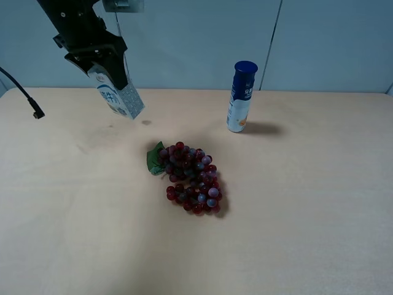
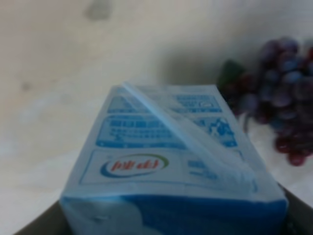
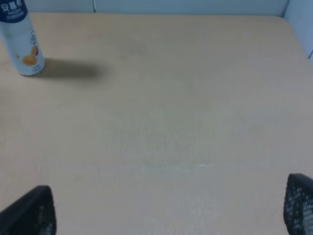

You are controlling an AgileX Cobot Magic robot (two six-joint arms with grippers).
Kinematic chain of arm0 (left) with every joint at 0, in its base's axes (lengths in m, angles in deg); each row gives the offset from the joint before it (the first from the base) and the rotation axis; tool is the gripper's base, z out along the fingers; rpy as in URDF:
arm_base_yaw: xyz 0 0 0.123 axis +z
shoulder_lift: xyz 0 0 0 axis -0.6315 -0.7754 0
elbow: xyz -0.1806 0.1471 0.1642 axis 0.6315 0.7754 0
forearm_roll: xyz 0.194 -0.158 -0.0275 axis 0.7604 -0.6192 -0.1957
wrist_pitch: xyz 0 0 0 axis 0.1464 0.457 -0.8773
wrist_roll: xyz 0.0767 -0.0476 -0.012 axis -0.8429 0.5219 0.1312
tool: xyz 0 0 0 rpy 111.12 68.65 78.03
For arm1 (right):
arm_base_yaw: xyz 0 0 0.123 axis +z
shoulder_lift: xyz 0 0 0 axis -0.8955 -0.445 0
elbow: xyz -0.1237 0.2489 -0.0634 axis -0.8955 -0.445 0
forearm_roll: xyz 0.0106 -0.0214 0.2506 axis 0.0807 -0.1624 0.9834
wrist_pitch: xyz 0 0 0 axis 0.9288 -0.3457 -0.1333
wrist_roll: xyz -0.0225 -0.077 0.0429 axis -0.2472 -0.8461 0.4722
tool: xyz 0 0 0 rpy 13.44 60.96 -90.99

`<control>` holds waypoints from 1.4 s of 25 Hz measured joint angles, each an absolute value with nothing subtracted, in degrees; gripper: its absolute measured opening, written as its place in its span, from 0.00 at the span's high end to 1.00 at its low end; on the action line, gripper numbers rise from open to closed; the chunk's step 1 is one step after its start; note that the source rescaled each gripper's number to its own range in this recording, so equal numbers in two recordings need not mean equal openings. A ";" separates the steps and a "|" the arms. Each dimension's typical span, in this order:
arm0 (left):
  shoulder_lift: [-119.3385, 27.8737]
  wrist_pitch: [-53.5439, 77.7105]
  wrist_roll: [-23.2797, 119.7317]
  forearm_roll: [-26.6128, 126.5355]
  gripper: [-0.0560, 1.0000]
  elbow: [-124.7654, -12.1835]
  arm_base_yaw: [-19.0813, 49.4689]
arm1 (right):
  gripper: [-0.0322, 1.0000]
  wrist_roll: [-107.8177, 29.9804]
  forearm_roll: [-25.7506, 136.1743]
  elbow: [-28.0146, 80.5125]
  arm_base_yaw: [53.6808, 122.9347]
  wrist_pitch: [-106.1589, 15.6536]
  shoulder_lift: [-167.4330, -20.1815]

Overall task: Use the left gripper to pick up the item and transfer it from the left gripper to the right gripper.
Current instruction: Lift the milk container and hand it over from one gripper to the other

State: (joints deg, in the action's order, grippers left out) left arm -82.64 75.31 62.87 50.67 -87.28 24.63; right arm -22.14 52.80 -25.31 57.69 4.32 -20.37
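Exterior high view shows the left gripper (image 1: 105, 69) clamped on the small drink carton (image 1: 121, 97), holding it tilted in the air above the table (image 1: 307, 215), apart from the grape bunch (image 1: 191, 178) and the blue-capped tube (image 1: 241, 97). I'd say it's raised so its free end sticks out for a handover. At the right wrist, the right gripper (image 3: 164, 210) has its fingers spread wide and empty, seemingly ready to receive.

The pale wooden table (image 1: 295, 233) carries a red grape bunch (image 1: 190, 178) near its middle and an upright blue-capped tube (image 1: 241, 97) farther back, slightly right.
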 joint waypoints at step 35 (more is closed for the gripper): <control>-82.20 74.68 56.26 9.01 0.94 -71.19 16.68 | 0.00 -22.14 52.80 -25.31 57.69 4.32 -20.37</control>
